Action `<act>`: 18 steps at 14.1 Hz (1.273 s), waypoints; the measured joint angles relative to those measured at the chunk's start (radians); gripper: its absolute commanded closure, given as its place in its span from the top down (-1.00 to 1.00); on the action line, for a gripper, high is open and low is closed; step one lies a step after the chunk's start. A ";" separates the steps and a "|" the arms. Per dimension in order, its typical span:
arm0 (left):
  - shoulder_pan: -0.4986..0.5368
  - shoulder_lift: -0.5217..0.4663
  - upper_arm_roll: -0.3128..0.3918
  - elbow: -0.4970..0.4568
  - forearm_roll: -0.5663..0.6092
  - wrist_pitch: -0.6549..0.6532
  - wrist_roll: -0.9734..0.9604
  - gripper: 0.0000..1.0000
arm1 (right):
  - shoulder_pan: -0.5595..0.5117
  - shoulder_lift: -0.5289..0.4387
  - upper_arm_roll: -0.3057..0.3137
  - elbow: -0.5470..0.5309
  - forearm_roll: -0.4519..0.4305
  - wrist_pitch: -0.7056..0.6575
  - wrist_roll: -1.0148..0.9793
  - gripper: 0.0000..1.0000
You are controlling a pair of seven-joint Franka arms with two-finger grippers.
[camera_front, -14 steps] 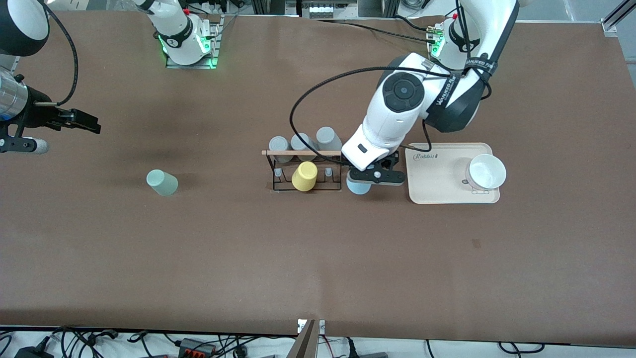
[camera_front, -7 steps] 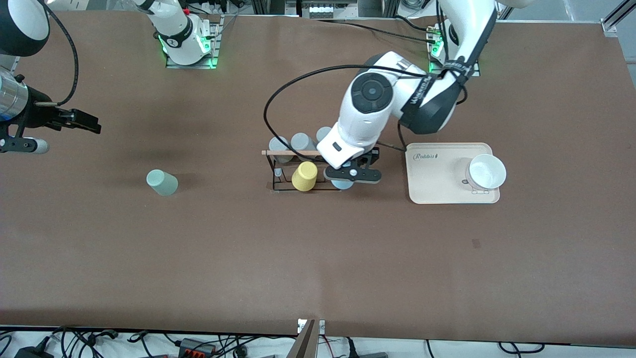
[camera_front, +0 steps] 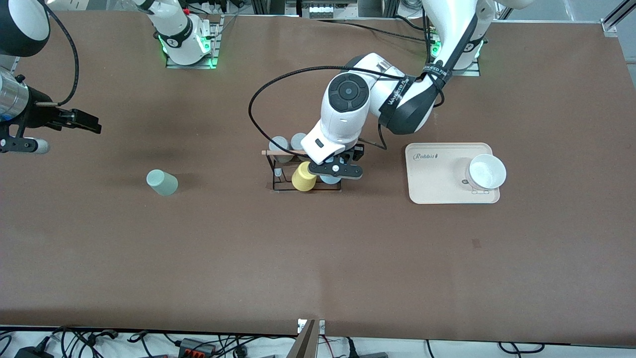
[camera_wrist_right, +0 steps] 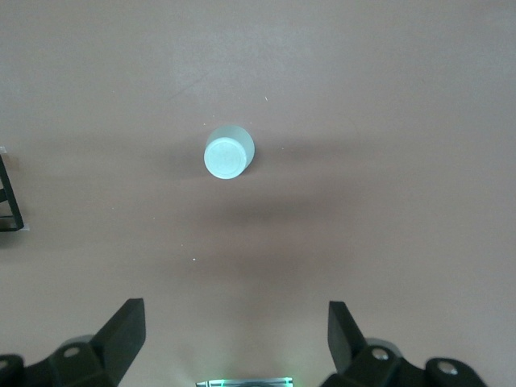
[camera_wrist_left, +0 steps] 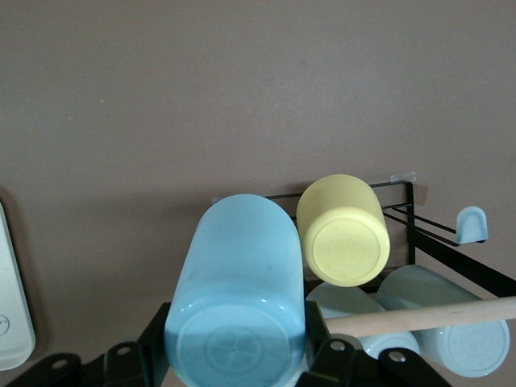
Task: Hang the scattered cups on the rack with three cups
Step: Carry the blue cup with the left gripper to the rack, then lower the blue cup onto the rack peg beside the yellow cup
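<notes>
Right gripper (camera_front: 97, 128): fingers (camera_wrist_right: 121, 334) spread wide, holding nothing, parked in the air over the right arm's end of the table; this arm waits.

Mint green cup (camera_front: 162, 182): standing mouth-down on the table (camera_front: 318, 258), well apart from the rack, toward the right arm's end. The right wrist view shows its closed base from above (camera_wrist_right: 229, 151).

Rack (camera_front: 283, 189): black wire frame near the table's middle, wooden rod (camera_front: 283, 152) along the top. Yellow cup (camera_front: 304, 176) hangs on it on the side nearer the front camera; grey cups (camera_front: 279, 145) sit on the side toward the robot bases.

Left gripper (camera_front: 336, 170): clamped on the light blue cup (camera_front: 329, 179), over the rack's end toward the left arm, just beside the yellow cup. In the front view the gripper hides most of the blue cup; the left wrist view shows it whole (camera_wrist_left: 238, 290), base toward the camera, pinched between both fingers, with an empty capped peg (camera_wrist_left: 472, 225) in the frame.

Cream tray (camera_front: 437, 174): toward the left arm's end, holds a white bowl (camera_front: 487, 171); contents of the bowl cannot be made out.
</notes>
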 measured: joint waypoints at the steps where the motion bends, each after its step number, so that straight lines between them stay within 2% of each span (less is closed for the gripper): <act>1: 0.000 0.006 0.000 0.000 0.000 0.000 0.000 -0.29 | 0.000 0.000 0.000 0.000 0.000 0.000 0.000 1.00; 18: -0.012 0.078 0.001 0.032 0.000 -0.001 -0.003 -0.26 | 0.000 0.000 0.000 -0.007 0.000 -0.002 0.000 1.00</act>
